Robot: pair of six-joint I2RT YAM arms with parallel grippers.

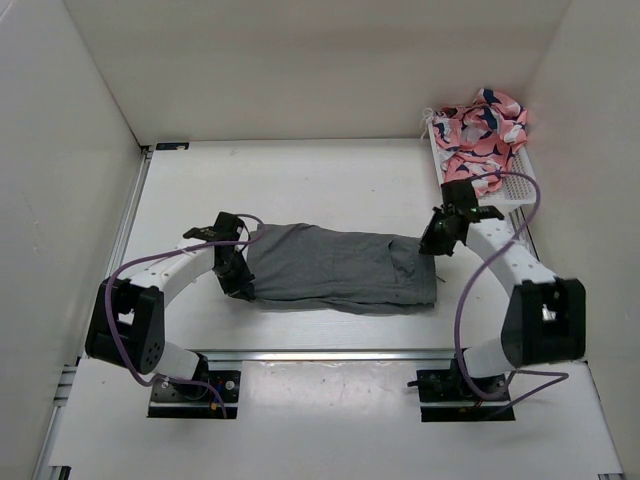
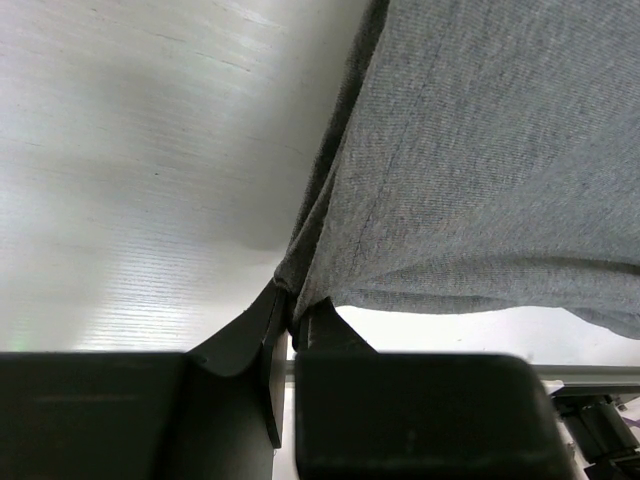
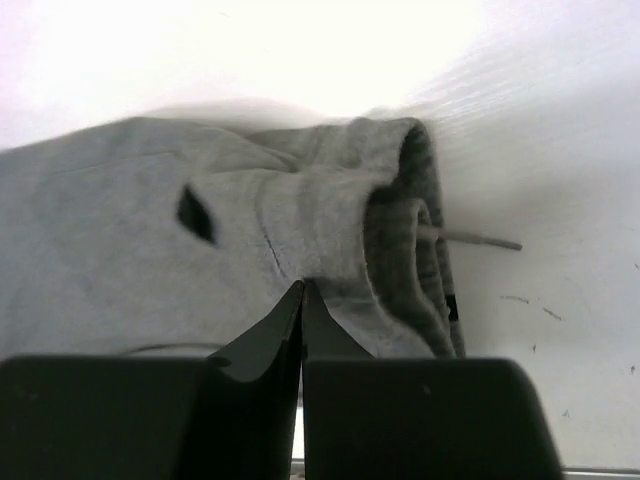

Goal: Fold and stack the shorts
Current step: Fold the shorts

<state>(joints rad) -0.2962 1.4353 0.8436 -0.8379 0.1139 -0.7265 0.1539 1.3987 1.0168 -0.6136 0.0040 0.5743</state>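
My left jaws are clamped on an edge of the grey shorts, which spread away ahead of them. Bare worktop lies open on the other side. My right jaws are pressed together at the bunched waistband; I cannot tell if cloth is caught. A drawstring pokes out just beside them. Beyond them stands a white basket holding pink patterned cloth.

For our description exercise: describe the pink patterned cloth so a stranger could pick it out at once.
At the white table's far right corner stands a white perforated plastic basket. The crumpled pink cloth with dark blue and white patches is heaped in it. Unlike the plain mid-grey cloth shorts spread out mid-table, it is brightly patterned and bunched.
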